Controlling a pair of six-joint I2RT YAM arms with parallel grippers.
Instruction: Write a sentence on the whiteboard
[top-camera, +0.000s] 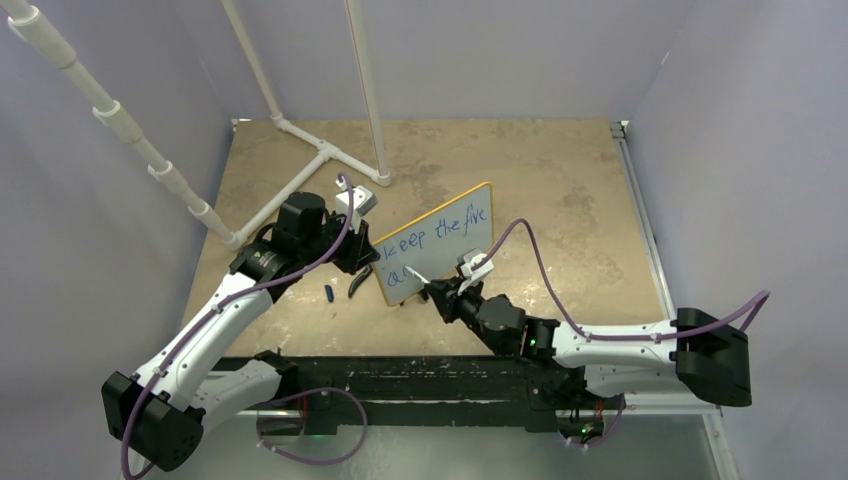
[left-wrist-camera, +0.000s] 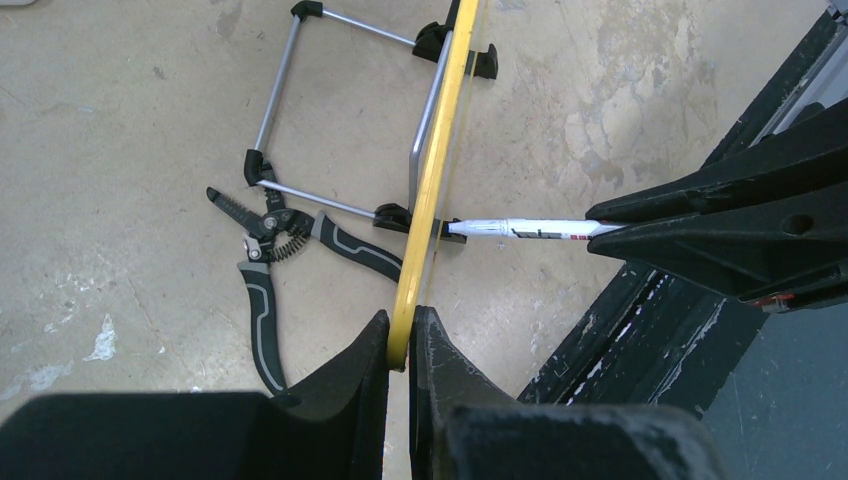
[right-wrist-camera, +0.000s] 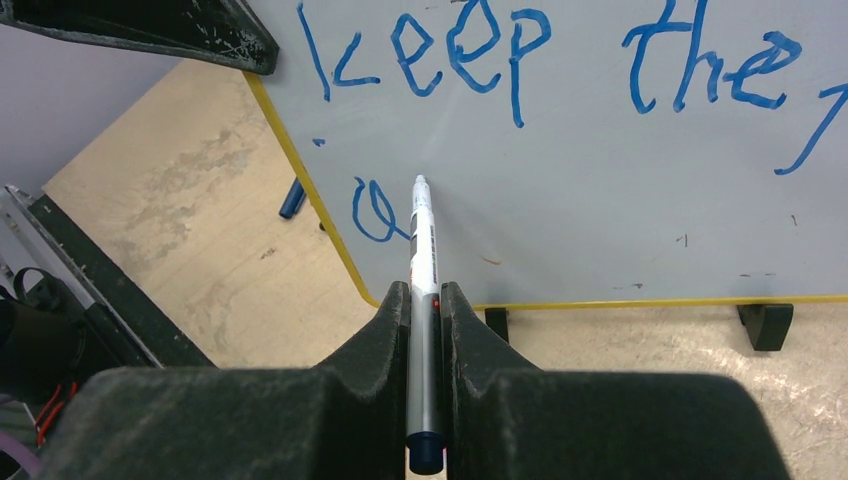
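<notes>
Your left claw (left-wrist-camera: 400, 322) is clenched on the yellow edge of the whiteboard (top-camera: 447, 240), which stands on the surface (top-camera: 570, 190). Your right claw (right-wrist-camera: 425, 300) grips a marker (right-wrist-camera: 423, 240), its tip against the board just right of the lone second-line letter, below "keep" in the sentence (right-wrist-camera: 516, 75)

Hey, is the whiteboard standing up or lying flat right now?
Standing: the yellow-framed whiteboard rests on its black feet, left gripper shut on its edge.
</notes>
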